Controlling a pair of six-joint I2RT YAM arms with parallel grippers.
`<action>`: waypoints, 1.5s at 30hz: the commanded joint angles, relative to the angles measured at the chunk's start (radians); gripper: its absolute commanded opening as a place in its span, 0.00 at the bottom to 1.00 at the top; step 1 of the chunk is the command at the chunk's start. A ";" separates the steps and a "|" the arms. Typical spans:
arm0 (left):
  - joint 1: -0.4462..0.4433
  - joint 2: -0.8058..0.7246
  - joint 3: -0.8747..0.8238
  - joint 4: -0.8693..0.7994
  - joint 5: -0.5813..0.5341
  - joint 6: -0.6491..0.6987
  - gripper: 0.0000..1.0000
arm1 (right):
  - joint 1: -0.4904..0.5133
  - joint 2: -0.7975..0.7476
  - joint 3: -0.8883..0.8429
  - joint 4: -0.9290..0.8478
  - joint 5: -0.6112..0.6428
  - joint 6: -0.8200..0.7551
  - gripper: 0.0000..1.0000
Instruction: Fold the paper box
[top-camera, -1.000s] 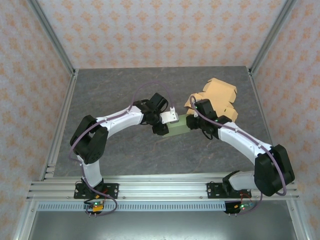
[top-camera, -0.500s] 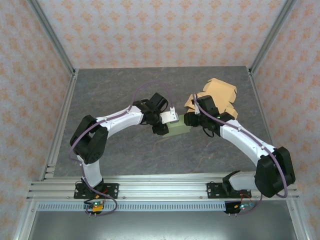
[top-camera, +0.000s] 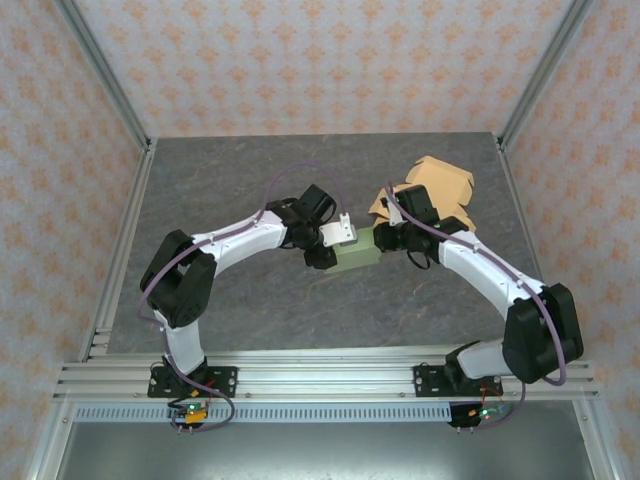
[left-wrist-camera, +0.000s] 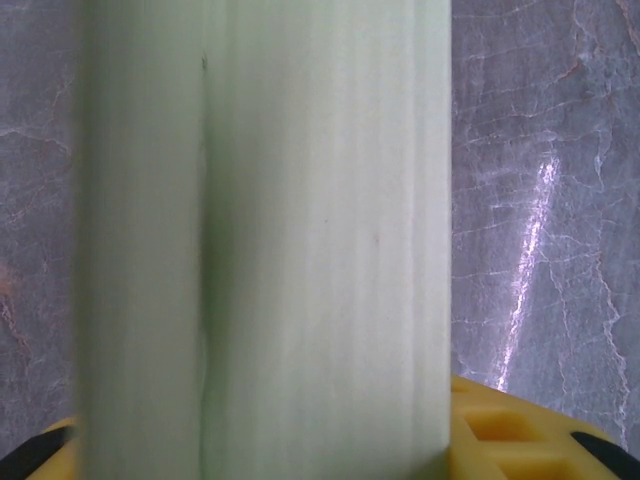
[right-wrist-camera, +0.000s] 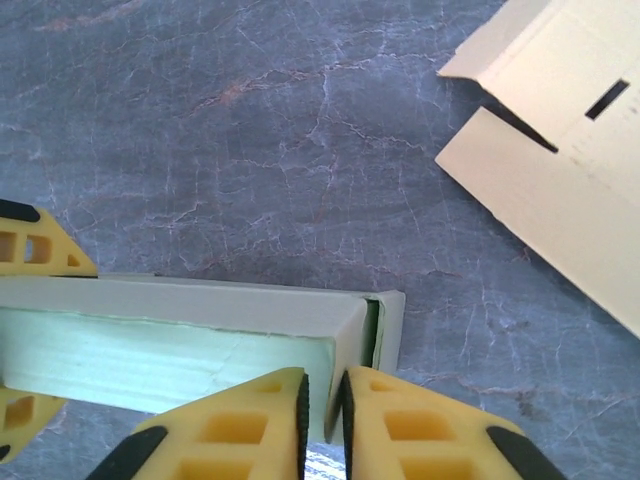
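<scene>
Top external: right gripper, pinched nearly shut, has shifted slightly back beside the paper box that left gripper clamps.

I can read no text, label or number on any feed. The tan cardboard carries a few faint printed marks beside its slot, too small to make out.

From my right claw, the paper box blocks nine o'clock, and flat tan cardboard lies at two o'clock. Between them, twelve o'clock is bare counter. In the top view, open counter stretches toward nine o'clock beyond my left arm.
</scene>
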 joint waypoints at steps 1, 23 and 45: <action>-0.015 0.020 0.044 -0.033 -0.016 0.028 0.43 | 0.002 0.008 0.041 -0.030 -0.023 -0.018 0.14; -0.018 0.038 0.046 -0.026 -0.028 0.027 0.43 | 0.002 -0.003 -0.064 -0.009 0.061 -0.002 0.08; -0.018 0.054 0.040 -0.031 -0.025 0.091 0.40 | 0.000 -0.354 -0.213 0.024 0.099 0.203 0.58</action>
